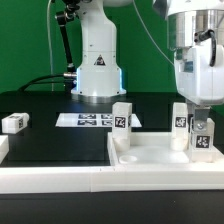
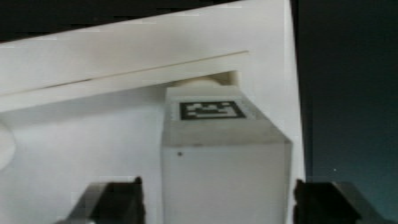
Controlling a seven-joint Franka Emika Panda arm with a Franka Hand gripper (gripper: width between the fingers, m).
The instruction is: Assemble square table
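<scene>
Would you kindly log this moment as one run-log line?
gripper: open, straddling leg | leg: upright on tabletop | spare leg: lying on table

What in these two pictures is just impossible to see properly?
- Exterior view: the large white square plastic slab runs off the right edge.
- Exterior view: the pincer covers the top of the small white tagged leg.
- Wrist view: that leg fills the lower middle of the frame, hiding the slab beneath; blurred.
</scene>
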